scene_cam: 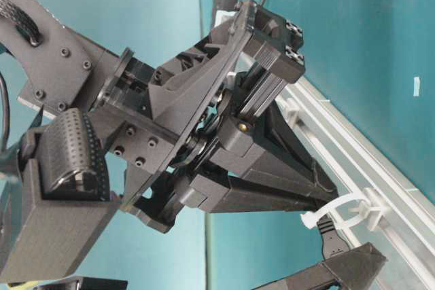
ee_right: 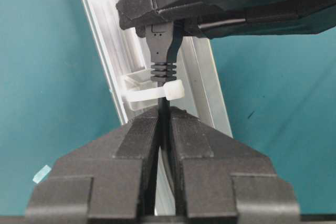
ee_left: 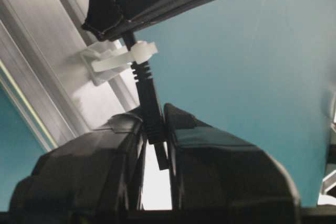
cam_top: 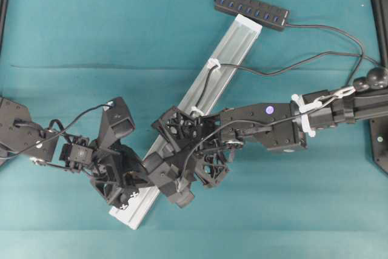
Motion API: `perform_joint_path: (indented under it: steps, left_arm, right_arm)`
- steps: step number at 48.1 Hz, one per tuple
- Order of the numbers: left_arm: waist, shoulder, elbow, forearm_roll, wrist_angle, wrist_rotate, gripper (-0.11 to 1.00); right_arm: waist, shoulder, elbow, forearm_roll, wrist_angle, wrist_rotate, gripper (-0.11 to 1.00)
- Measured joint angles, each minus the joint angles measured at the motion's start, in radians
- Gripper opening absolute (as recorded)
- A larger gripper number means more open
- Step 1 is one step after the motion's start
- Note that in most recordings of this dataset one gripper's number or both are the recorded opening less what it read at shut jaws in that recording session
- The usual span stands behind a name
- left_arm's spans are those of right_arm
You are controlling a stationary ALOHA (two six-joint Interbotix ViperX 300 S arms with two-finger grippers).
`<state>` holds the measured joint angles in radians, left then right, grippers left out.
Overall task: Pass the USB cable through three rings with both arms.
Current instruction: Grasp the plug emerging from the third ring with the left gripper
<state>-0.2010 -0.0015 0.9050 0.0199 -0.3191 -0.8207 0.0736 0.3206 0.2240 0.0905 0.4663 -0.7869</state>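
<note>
- Black USB cable [cam_top: 209, 83] already runs through the ring [cam_top: 213, 63] nearest the hub [cam_top: 251, 9] and along the rail [cam_top: 239, 43] to the middle ring [cam_top: 197, 111].
- At the ring farthest from the hub [ee_left: 126, 59], the plug has come through (its ribbed collar sits right at the loop).
- Left gripper [ee_left: 156, 129] is clamped on the plug; right gripper [ee_right: 164, 124] pinches the cord on the ring's other side.
- Judged: threading is nearly finished; pulling the slack through remains.
</note>
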Motion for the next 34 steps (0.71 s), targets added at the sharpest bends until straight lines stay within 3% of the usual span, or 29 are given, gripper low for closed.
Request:
perform_joint_path:
  steps: [25,29,34]
  left_arm:
    - [0.000,0.000,-0.002,0.002,0.000,0.000,0.10]
    - [0.000,0.000,-0.002,0.002,-0.002,0.000,0.10]
    - [0.000,0.000,-0.002,0.002,0.000,-0.002,0.10]
  right_arm:
    - [0.008,0.000,0.000,0.000,0.009,0.002,0.09]
    - [0.009,0.000,0.000,0.000,0.032,0.002,0.20]
    - [0.011,0.000,-0.002,0.000,0.071,0.002,0.48]
